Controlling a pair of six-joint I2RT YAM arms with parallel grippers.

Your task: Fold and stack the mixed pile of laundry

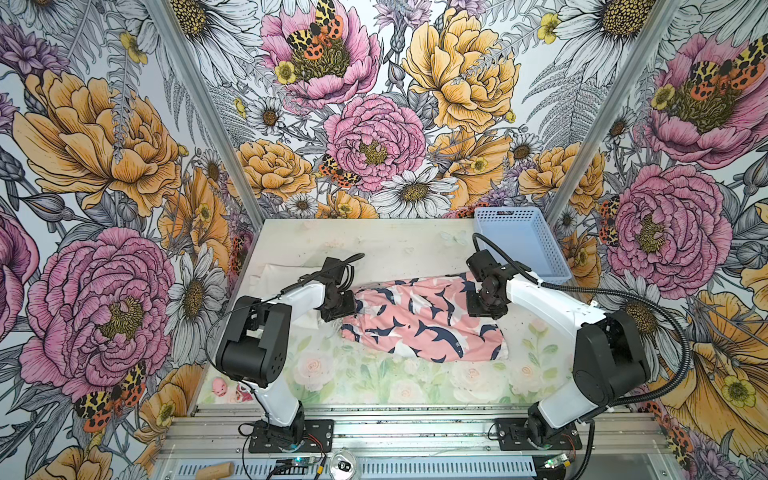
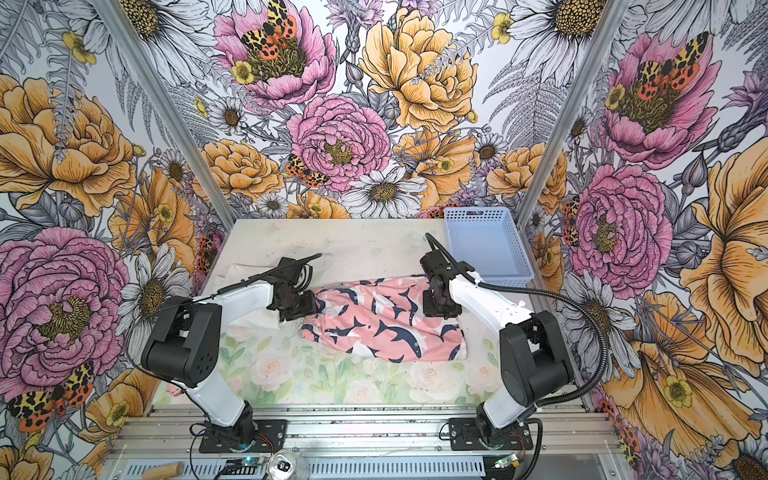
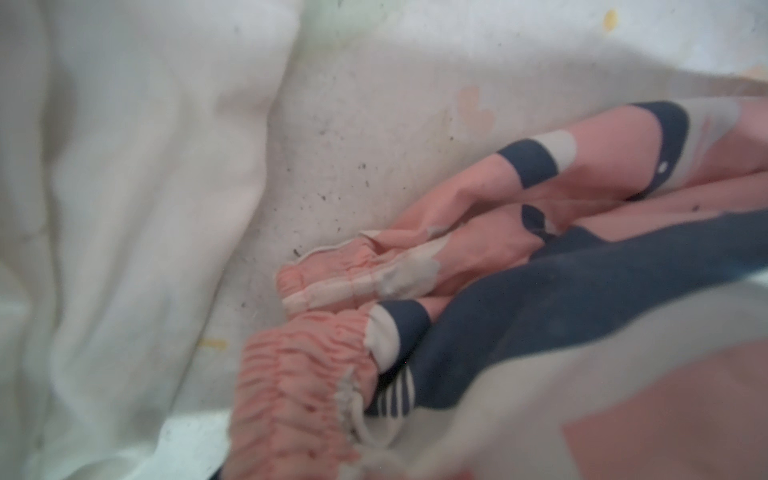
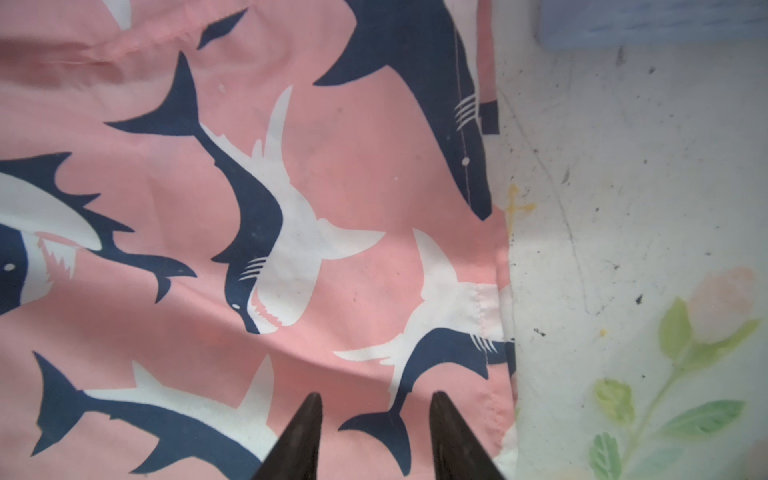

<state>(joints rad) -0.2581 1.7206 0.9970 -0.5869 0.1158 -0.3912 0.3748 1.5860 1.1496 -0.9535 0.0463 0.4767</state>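
The pink garment [image 1: 415,324] lies spread across the middle of the table [image 1: 374,245]. The white garment [image 1: 276,276] is bunched just beside its left end, partly under my left arm. My right jaws stand apart just above the pink cloth near its hem [image 4: 494,291], gripping nothing. The left jaws sit at the gathered waistband [image 3: 291,374]; I cannot tell whether they are closed. I judge the fabric thin, light and slippery, so I would pinch the waistband and hem edges, where stitching gives bite.
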